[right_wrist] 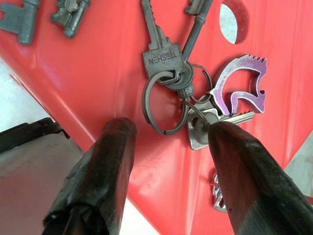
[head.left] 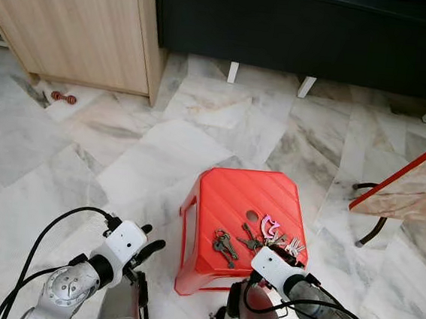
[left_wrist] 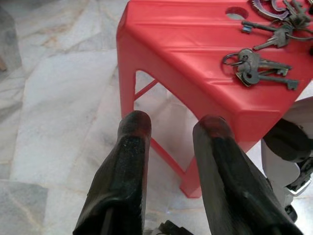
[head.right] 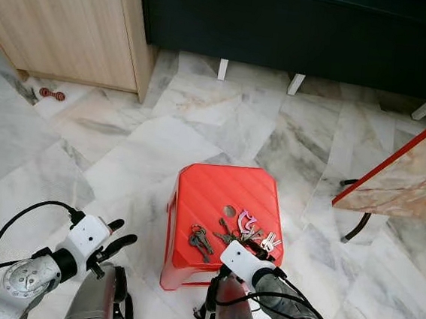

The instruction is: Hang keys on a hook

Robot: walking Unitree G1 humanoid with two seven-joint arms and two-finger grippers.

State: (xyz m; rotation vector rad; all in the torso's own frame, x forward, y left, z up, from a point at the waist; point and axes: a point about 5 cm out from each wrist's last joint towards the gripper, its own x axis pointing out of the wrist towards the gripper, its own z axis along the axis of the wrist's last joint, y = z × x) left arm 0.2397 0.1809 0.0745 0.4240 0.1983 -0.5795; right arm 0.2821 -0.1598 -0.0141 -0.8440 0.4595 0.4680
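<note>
Red stool [head.left: 247,200] — right hand [right_wrist: 166,139] spread, hiding keys [right_wrist: 188,105] partly.

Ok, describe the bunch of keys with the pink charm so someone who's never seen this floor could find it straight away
Look for the red plastic stool on the marble floor, in front of the dark cabinet. On its top, near the front edge by the right end effector, lies the key bunch, next to the stool's round hole. Unlike the darker, plain key bunch to its left, it carries a pink horse-head charm.
</note>
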